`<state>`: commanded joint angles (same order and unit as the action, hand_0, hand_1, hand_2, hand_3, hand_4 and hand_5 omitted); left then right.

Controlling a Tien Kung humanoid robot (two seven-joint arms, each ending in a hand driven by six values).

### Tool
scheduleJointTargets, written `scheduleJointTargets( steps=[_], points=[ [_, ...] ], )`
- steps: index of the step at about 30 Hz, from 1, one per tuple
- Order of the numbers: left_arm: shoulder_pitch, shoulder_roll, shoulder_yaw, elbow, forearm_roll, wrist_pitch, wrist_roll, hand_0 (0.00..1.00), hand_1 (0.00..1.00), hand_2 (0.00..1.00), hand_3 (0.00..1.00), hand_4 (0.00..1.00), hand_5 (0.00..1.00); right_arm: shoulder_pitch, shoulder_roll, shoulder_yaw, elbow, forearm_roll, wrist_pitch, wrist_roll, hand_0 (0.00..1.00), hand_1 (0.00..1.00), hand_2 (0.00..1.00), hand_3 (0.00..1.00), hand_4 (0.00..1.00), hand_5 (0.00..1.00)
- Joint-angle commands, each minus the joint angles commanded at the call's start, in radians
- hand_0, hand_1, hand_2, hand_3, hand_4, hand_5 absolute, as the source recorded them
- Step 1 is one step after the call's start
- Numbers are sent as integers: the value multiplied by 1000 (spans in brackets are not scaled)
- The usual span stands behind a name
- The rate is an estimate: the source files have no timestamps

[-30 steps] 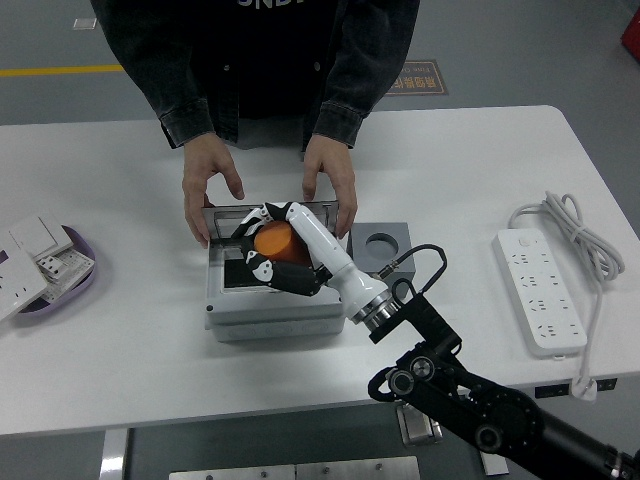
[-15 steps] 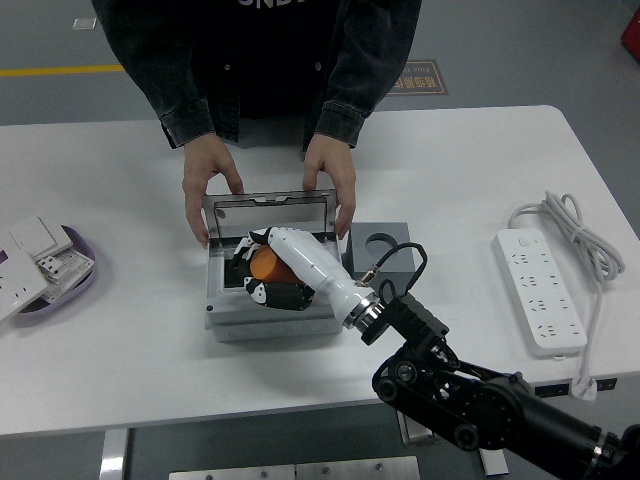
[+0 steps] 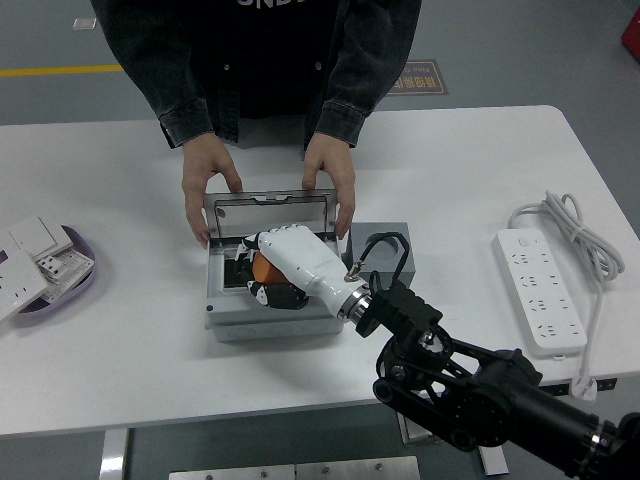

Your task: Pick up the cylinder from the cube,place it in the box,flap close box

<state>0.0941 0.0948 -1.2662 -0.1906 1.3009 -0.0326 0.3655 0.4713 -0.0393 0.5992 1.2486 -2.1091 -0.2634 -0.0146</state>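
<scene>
From the head view, I see my right hand down inside the gray box, its fingers wrapped around the orange cylinder (only a bit of orange shows). The lid stands up at the back. A person's two hands hold the lid's corners. The dark cube sits just right of the box. A white power strip lies far right.

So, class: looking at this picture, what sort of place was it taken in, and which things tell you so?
Probably a robotics lab or test workshop. A robot's right hand works at a white table while a person steadies a grey box; the grey floor has a yellow marking line.
</scene>
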Motion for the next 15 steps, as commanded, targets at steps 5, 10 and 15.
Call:
scheduleJointTargets(
  steps=[5,10,15],
  points=[
    [1,0,-3,1,3,-1,0,612,618,584,630,691,201,21,0,-9,13,-53,65,-59,78,227,271,268,2,2],
    [2,0,-9,1,7,-1,0,612,618,584,630,691,201,36,0,-15,16,-78,125,-110,78,227,271,268,2,2],
    [4,0,-12,0,10,-1,2,612,618,583,629,691,202,44,-2,-8,17,-84,157,-133,116,265,308,320,2,2]
  ],
)
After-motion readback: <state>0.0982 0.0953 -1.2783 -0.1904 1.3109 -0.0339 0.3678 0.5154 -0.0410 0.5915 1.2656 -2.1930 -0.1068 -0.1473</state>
